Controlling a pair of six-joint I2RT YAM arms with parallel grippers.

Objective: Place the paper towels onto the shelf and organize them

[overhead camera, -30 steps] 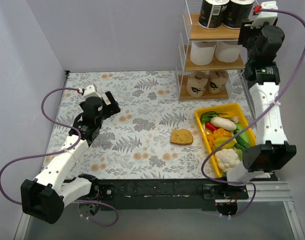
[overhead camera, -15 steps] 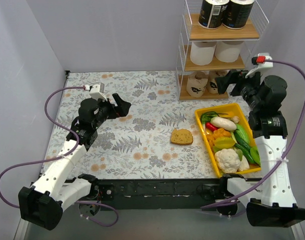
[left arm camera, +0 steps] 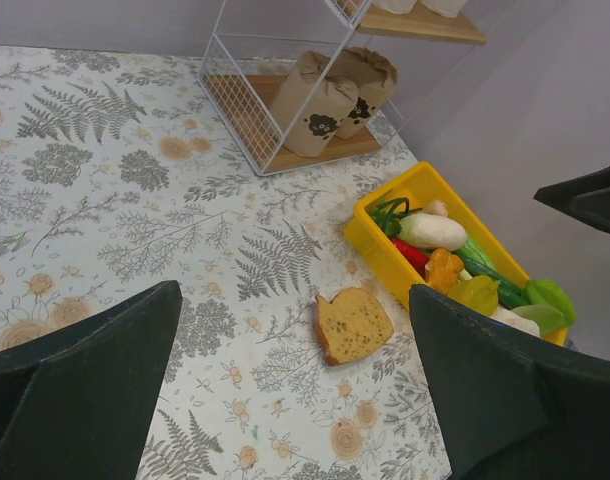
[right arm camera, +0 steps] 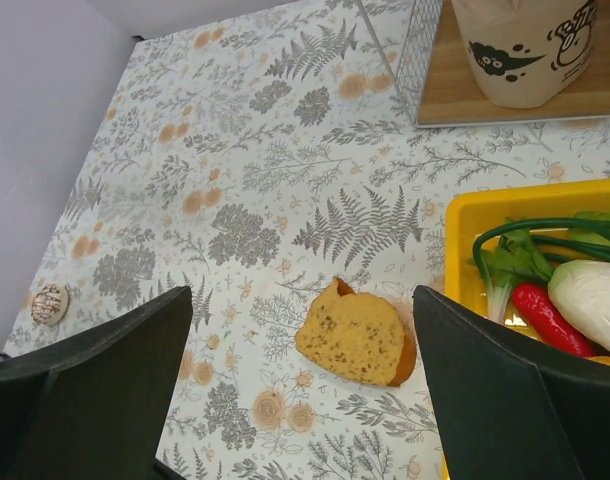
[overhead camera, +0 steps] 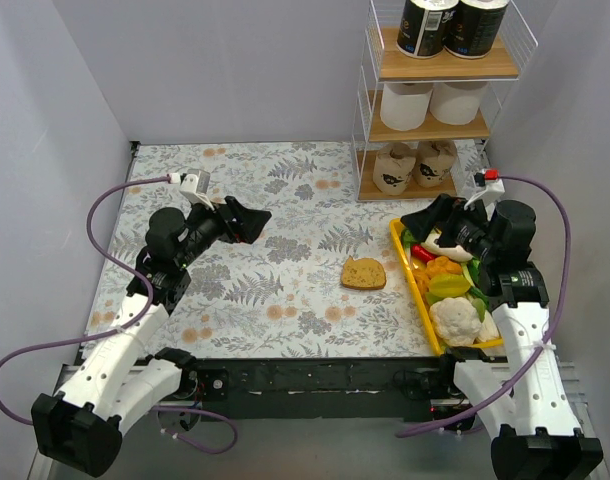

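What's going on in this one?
All six paper towels sit on the shelf: black pair on top, white pair in the middle, tan pair at the bottom. Both hands are open and empty. The left hand hovers over the table, the right hand near the yellow tray. The organizing looks done.

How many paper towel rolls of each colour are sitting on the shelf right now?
Black-wrapped rolls: 2, top tier
White rolls: 2, middle tier
Tan printed rolls: 2, bottom tier
Total on the shelf: 6
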